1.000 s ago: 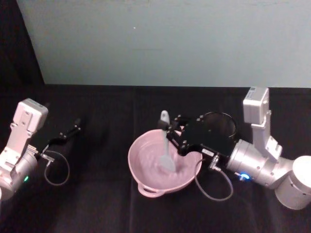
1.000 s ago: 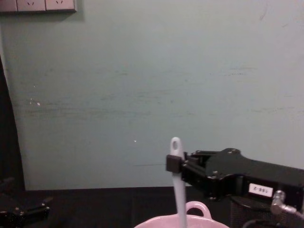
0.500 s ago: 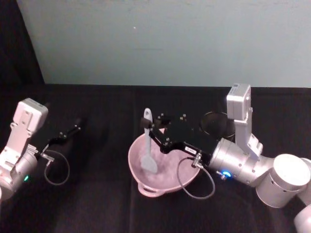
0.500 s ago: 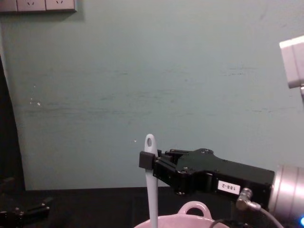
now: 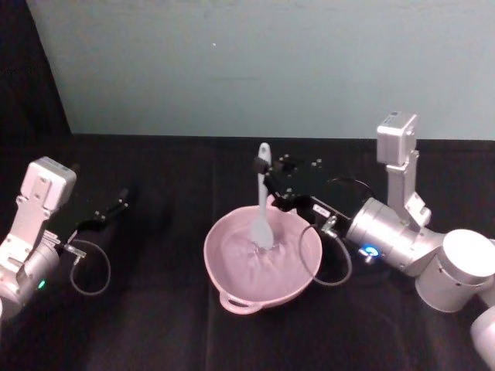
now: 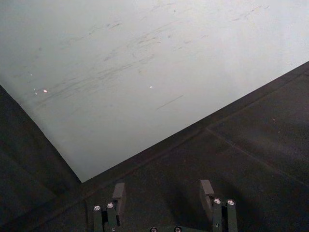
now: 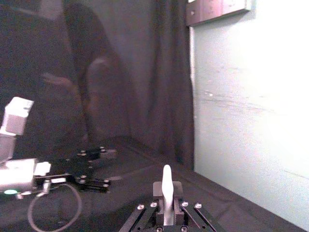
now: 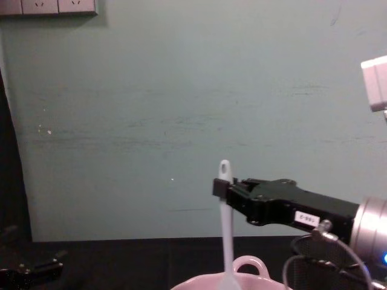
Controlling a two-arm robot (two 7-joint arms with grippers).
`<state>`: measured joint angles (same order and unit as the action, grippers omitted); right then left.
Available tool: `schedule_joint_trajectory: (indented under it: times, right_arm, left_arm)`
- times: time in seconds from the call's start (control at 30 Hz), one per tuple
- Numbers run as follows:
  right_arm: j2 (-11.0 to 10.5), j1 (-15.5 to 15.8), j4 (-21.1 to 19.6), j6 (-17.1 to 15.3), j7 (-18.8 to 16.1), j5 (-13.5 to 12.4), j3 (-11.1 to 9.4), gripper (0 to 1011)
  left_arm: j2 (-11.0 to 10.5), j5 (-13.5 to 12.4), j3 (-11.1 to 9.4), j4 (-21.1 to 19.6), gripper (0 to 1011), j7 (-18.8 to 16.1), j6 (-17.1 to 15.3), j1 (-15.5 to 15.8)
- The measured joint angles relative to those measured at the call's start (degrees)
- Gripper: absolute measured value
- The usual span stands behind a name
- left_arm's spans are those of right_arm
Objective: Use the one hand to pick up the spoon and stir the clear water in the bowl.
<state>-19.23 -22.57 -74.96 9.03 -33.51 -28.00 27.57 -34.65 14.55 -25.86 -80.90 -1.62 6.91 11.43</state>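
Observation:
The pale pink bowl [image 5: 226,287] sits at the table's middle, its loop handle facing me. My right gripper [image 5: 267,179] reaches in from the right, above the bowl's far rim, and is shut on the handle of the white spoon [image 5: 262,224]. The spoon stands nearly upright with its flat blade down inside the bowl. From the chest, the right gripper [image 8: 222,188] clamps the spoon [image 8: 226,232] just under its holed end, above the bowl [image 8: 248,264]. The right wrist view shows the spoon [image 7: 167,180] between the jaws. My left gripper [image 5: 116,207] rests open at the far left.
A black wire-mesh cup [image 5: 354,190] stands behind the right gripper, right of the bowl, and appears in the chest view as the mesh cup [image 8: 311,269]. A pale green wall closes the back. Black cloth covers the table. The left gripper [image 6: 161,191] hovers over bare cloth.
The right gripper swept the spoon from the bowl's middle a little way left, then back to the far middle. The left arm has not moved.

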Motion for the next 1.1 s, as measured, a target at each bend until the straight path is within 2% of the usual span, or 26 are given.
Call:
schedule_joint_trajectory:
  times: [0.27, 0.53, 0.83, 1.1]
  right_arm:
    - [-2.11, 1.05, -1.79, 0.17, 0.51, 1.09, -1.73, 114]
    - [-4.34, 3.1, -5.45, -0.42, -0.39, 1.84, -1.83, 114]
    - [-5.49, 6.29, -10.59, -1.64, -2.6, 0.85, 0.13, 114]
    - [-4.35, 6.47, -11.29, -2.13, -3.09, -0.24, 1.86, 114]
  left_arm:
    - [0.0, 0.0, 0.0, 0.0, 1005, 0.0, 0.0, 0.0]
    - [0.0, 0.0, 0.0, 0.0, 1005, 0.0, 0.0, 0.0]
    - [0.0, 0.0, 0.0, 0.0, 1005, 0.0, 0.0, 0.0]
    - [0.0, 0.0, 0.0, 0.0, 1005, 0.0, 0.0, 0.0]
